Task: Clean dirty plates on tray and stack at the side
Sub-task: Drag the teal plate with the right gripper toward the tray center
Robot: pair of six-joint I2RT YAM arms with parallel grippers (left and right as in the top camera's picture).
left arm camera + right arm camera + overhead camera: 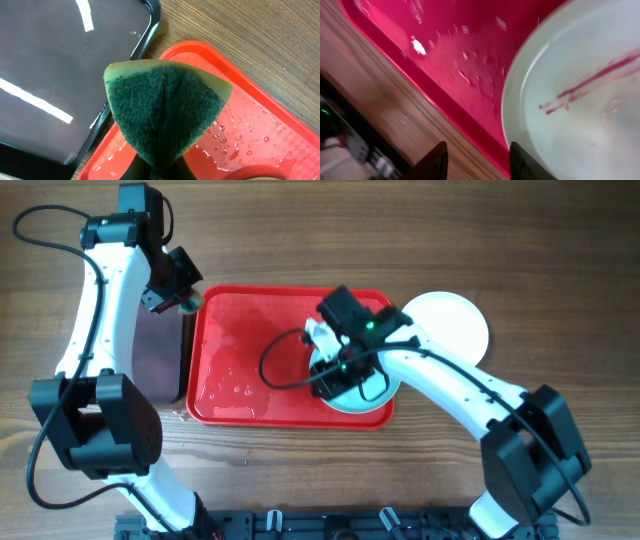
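The right end effector, fingers parted and empty, hovers over the edge of a plate in the red tray. The smeared plate lies inside the tray, just below it. The left end effector pinches a green sponge.

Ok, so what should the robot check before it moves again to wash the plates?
1. The sponge pinched in the left gripper: ok.
2. The right gripper holding the tray plate: not ok, its fingers are open above the plate's edge and grip nothing.
3. The tray plate clean: not ok, a dark smear crosses it.
4. The sponge near that plate: not ok, it hangs over the opposite end of the red tray.
5. The stacking spot: ok, a white plate sits on the table beside the tray.
6. A third plate: cannot tell, none shows.
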